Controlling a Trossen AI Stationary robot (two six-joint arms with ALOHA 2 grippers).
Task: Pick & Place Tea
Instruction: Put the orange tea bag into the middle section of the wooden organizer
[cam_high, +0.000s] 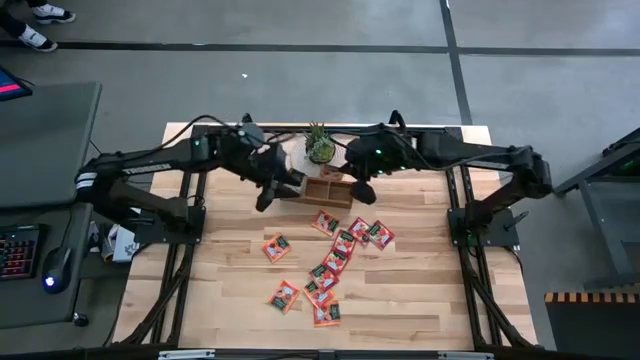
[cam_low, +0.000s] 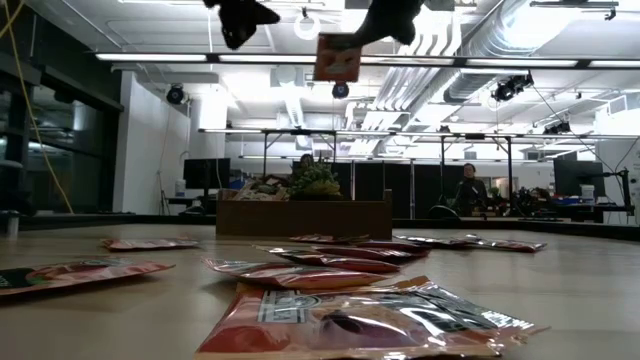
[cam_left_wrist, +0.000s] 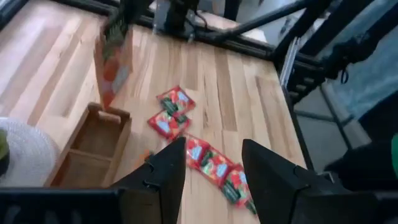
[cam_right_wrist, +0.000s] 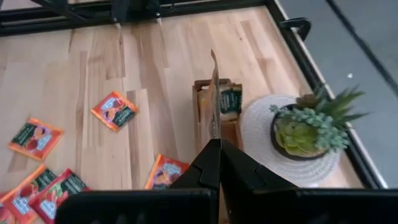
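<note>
Several red-orange tea sachets (cam_high: 330, 262) lie flat and scattered on the wooden table, near of the brown tray (cam_high: 325, 200). One sachet (cam_low: 338, 57) hangs in the air from my right gripper (cam_right_wrist: 216, 146), which is shut on it above the tray (cam_right_wrist: 199, 87). A sachet with a dark green label (cam_right_wrist: 230, 99) lies inside the tray. My left gripper (cam_left_wrist: 214, 180) is open and empty, hovering over the tray's left end and bare wood. My right gripper pinches the held sachet between its two fingers at its upper edge (cam_right_wrist: 215, 134), coming from above and pointing down. The sachet shows edge-on in the right wrist view. It hangs upright below the fingers, lifted clear, over the tray.
A potted succulent (cam_right_wrist: 305, 127) stands on a round white mat (cam_right_wrist: 261, 140) just beyond the tray at the far edge. Black frame rails (cam_high: 460, 215) run along both table sides. Bare wood (cam_high: 230, 290) lies near and left of the sachets.
</note>
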